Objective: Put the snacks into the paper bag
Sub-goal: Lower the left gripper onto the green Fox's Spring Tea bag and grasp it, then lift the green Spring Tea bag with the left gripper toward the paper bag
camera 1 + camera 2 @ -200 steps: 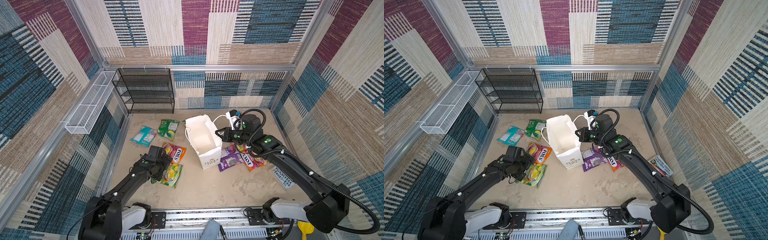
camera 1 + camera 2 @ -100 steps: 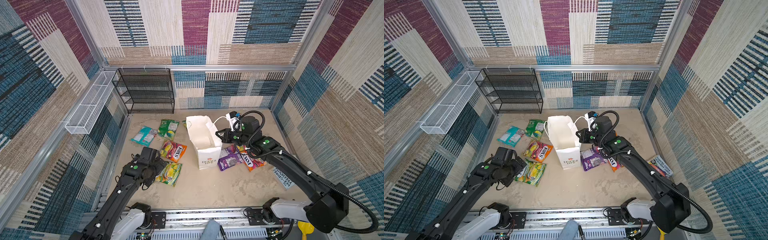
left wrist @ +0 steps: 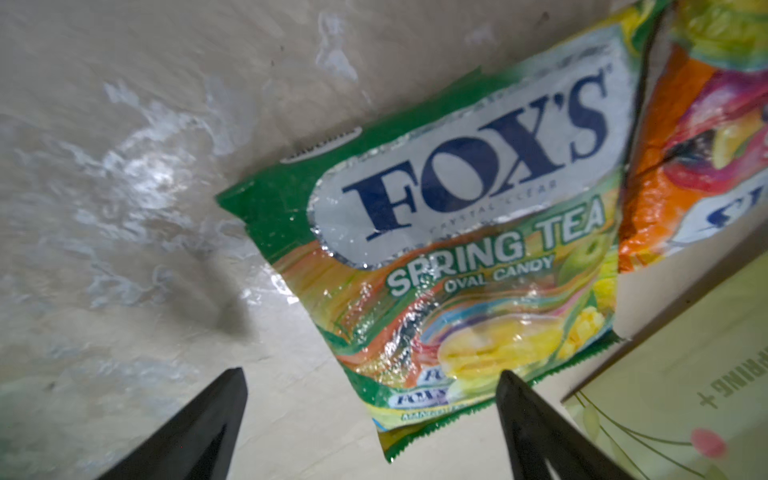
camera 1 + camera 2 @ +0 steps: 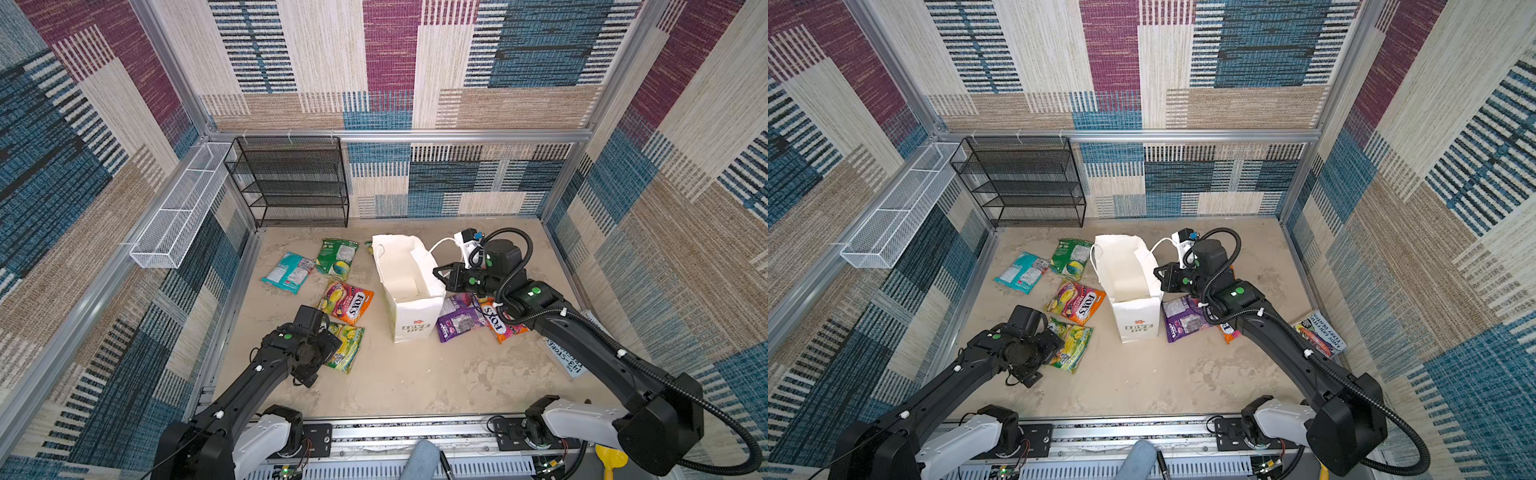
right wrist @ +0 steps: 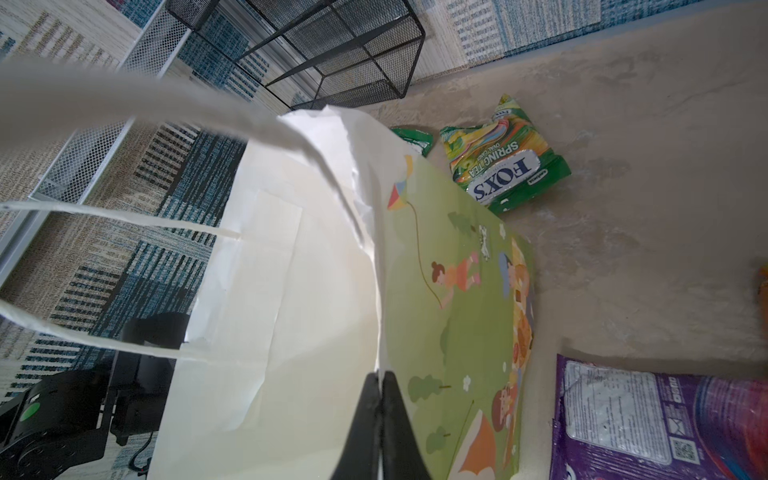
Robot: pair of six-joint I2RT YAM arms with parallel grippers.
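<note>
Left tool (image 3: 370,371): jaws wide apart, poised over the lower edge of a glossy green-yellow "FOX'S Spring Tea" candy packet (image 3: 457,257). The packet lies flat on the mottled beige surface (image 4: 415,382). Contact between tool and packet cannot be told. A glossy orange-pink FOX'S packet (image 4: 347,301) lies just beside it, on the back-wall side.

Right tool (image 5: 380,376): jaws pressed together on the rim of the tall white paper carrier bag (image 4: 411,316), pinching one side wall. The bag stands upright mid-surface, mouth open.

Left of the bag, both flat: a teal plastic packet (image 4: 286,272) and a dark green plastic packet (image 4: 336,257).

Right of the bag, at its base: a purple plastic packet (image 4: 457,318). An orange FOX'S packet (image 4: 505,328) lies partly under the right arm.

A second green Spring Tea packet (image 5: 503,166) lies behind the bag.
</note>
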